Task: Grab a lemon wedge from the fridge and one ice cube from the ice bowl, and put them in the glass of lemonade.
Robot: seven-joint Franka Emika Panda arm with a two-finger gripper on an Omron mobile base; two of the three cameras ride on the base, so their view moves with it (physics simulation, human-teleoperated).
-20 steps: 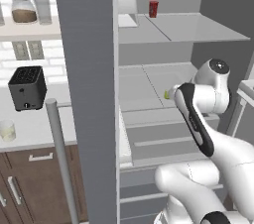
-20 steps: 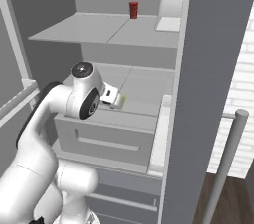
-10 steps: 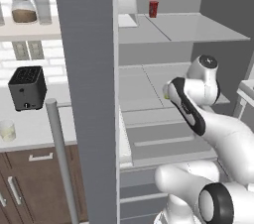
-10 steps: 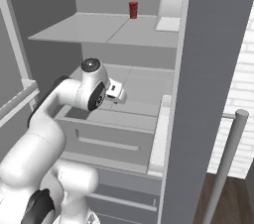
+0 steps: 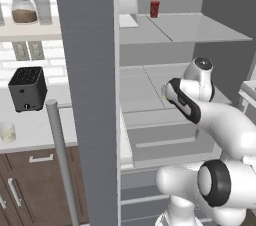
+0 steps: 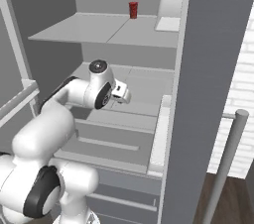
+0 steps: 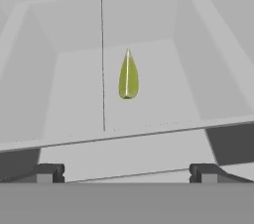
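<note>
Yellow-green lemon wedge (image 7: 127, 76) lay on the fridge (image 5: 90, 95) shelf, ahead of the gripper (image 7: 126, 172); jaws stood wide apart. Centring the wedge between the fingertips before closing seemed advisable.

Even, diffuse rendered light is seen throughout; no single source can be placed. The fridge (image 5: 90, 95) interior is lit flat grey, with soft shading under the upper shelf (image 6: 104, 28) and darker tone on the side walls. No hard cast shadows are noted; only a faint dark patch is seen beneath the lemon wedge (image 7: 127, 75) in the hand view. Mild sheen is carried on the white arm (image 5: 220, 120), no glare elsewhere. All three views are slightly soft and low in detail, edges a little jagged. No motion blur is noted. Straight lines are kept straight to the frame edges.
</note>
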